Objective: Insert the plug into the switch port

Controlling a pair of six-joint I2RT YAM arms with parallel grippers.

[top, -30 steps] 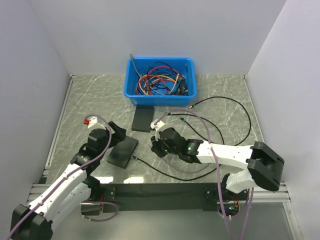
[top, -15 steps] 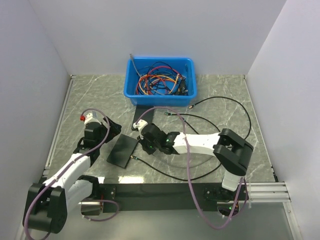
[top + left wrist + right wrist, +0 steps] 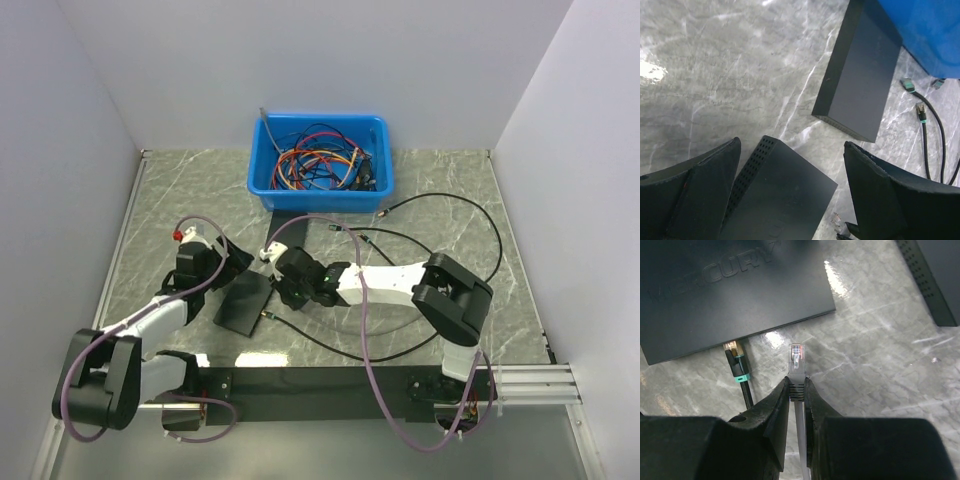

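A flat black switch (image 3: 244,303) lies on the marble table in front of the left arm. My left gripper (image 3: 222,268) is open, its jaws straddling the switch's far corner (image 3: 780,200). My right gripper (image 3: 284,290) is shut on a grey plug (image 3: 797,371) with a clear tip. It holds the plug just short of the switch's port edge (image 3: 735,295), which is marked MERCURY. A black cable with a teal boot (image 3: 736,361) sits in a port just left of the held plug.
A second black switch (image 3: 859,75) lies beyond the first, in front of a blue bin (image 3: 320,160) full of tangled cables. Loose black cables (image 3: 450,215) loop across the right half of the table. White walls close three sides.
My right gripper has moved left with the plug, up to the switch's right edge. My left arm has come down and shifted a little beside the switch.
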